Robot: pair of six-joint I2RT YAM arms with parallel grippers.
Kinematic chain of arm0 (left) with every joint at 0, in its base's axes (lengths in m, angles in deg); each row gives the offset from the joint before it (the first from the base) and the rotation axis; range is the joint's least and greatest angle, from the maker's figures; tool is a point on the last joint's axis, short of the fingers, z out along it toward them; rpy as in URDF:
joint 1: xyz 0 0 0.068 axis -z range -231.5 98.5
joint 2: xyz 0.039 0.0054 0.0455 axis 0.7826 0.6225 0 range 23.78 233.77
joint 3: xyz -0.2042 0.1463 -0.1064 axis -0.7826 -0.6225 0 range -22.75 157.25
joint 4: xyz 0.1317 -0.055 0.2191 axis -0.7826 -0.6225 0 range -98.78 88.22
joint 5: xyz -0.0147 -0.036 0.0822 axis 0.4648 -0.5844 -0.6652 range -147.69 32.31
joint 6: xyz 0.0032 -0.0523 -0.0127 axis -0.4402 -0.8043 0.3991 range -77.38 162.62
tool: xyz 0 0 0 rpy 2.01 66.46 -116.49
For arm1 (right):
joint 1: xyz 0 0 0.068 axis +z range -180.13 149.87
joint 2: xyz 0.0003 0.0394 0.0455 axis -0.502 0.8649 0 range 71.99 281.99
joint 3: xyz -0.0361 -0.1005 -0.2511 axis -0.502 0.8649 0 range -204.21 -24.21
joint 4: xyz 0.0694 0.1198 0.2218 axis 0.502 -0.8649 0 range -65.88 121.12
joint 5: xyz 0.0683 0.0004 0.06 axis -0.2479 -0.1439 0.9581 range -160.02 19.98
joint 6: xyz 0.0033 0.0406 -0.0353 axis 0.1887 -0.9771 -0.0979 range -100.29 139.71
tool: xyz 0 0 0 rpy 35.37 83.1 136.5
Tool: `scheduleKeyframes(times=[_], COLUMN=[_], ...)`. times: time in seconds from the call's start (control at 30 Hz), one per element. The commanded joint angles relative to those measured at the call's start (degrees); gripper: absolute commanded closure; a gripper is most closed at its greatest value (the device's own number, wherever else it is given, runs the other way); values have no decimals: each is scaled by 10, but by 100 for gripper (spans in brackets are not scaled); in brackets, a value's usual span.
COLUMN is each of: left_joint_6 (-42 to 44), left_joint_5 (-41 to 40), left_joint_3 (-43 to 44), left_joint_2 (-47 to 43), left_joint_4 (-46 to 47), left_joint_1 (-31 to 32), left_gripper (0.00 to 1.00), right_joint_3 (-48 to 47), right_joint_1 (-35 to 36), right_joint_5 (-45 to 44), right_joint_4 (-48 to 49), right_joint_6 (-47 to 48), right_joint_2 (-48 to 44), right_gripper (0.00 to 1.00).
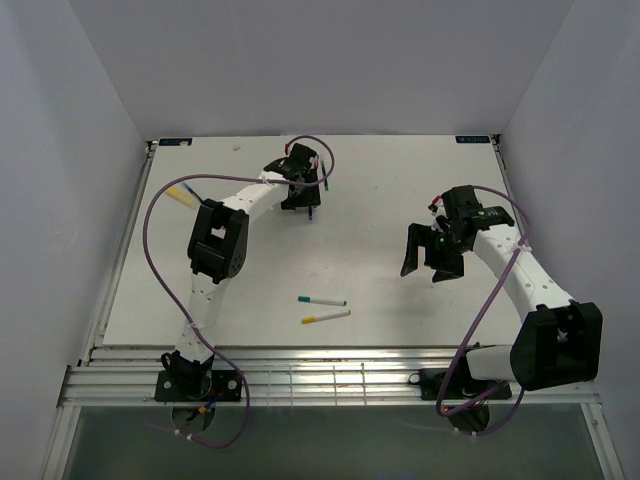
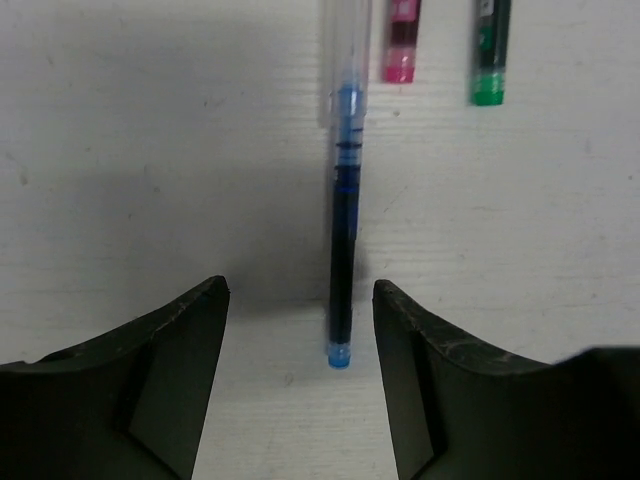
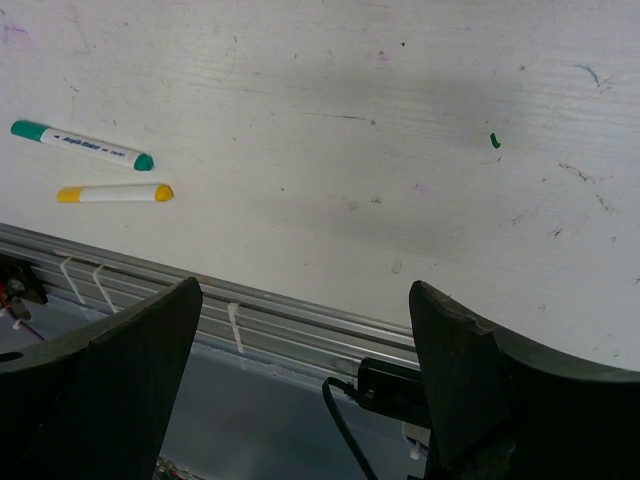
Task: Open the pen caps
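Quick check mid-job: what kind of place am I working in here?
Probably a lab robot cell: plain white walls box in a white table, two arms mounted at a metal rail, loose pens laid out.

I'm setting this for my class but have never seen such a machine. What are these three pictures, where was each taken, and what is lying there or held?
Two robot arms are bolted to a table. One picture looks down from above; the other two come from a camera on each wrist. The left gripper stands open astride a blue pen; a pink pen and a dark green-ended pen lie beyond. The right gripper is open and empty. In its view lie a green-tipped pen and a yellow-tipped pen.
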Motion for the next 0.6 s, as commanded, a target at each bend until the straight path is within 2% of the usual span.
scheduleKeyframes(times=[0.0, 0.1, 0.2, 0.4, 0.57], left_joint_6=[25, 31, 32, 30, 27], left_joint_5=[-25, -30, -40, -64, -63], left_joint_3=[51, 75, 80, 14, -12], left_joint_2=[13, 34, 43, 26, 36], left_joint_4=[-13, -18, -29, -36, -37], left_joint_1=[7, 9, 9, 13, 16], left_gripper=[30, 31, 37, 47, 60], right_joint_3=[-2, 6, 6, -1, -9], right_joint_1=[3, 5, 6, 8, 12], right_joint_5=[-9, -9, -11, -10, -6], right_joint_4=[-3, -1, 0, 5, 7], right_joint_6=[13, 13, 13, 13, 12], right_joint_2=[4, 7, 11, 26, 37], right_gripper=[10, 10, 10, 10, 10])
